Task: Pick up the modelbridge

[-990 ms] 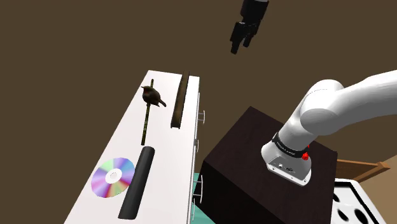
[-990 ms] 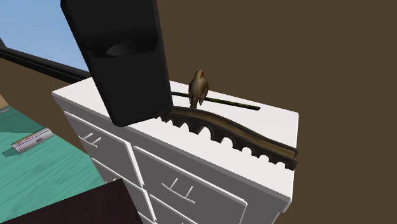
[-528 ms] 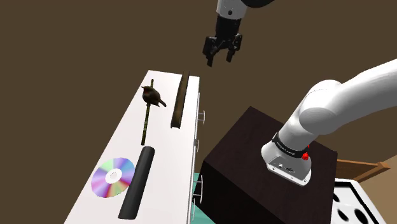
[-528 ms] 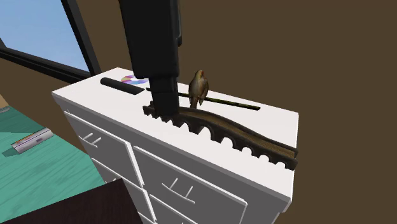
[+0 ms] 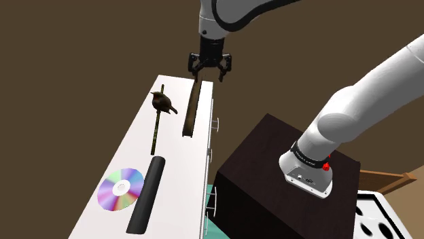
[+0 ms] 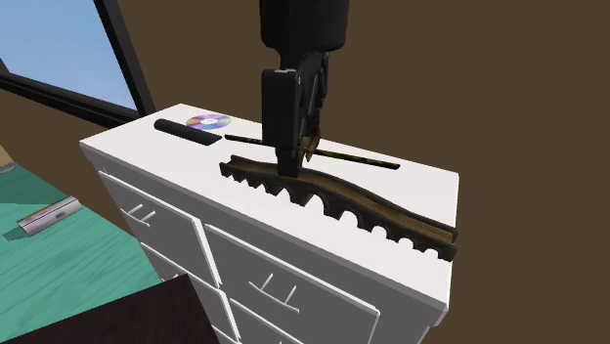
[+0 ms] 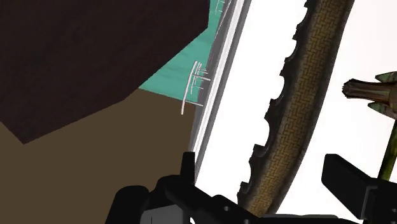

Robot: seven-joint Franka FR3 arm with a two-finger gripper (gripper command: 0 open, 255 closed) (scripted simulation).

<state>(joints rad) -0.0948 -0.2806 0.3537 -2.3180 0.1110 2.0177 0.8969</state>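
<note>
At the shoulder view's far left, flat on the white dresser top (image 5: 180, 178), a rainbow-sheened disc (image 5: 121, 189). Just beside it to the right, a black roll (image 5: 146, 193), laid lengthwise. Farther along the top, a thin dark stick (image 5: 155, 132) with a small brown bird (image 5: 162, 102) perched near its far end. Right of the stick, close to the drawer-side edge, the model bridge (image 5: 189, 108): long, narrow, brown, lying flat along the dresser top, not grasped. Over its far end in this view, the black gripper (image 5: 208, 73), pointed downward, spread wide, nothing pinched. Further right, pale drawer handles (image 5: 216, 123), then the dark stand (image 5: 265, 170) and the white arm (image 5: 360, 95) rising from it. In the second exterior view, from the left: a window (image 6: 49, 49) full of blue, a teal floor (image 6: 59, 264), then the dresser with disc and roll at its back left corner. In front of the bridge's left part, the gripper seen edge-on, tips low. Rightward from there, the scalloped side of the bridge, curving off toward the corner. Seen from the wrist, the woven-textured deck of the bridge passing between the two fingers (image 7: 347, 178), set well apart, neither one in visible contact with it. Beyond the bridge, away from the drawer handles, the bird's tail.
</note>
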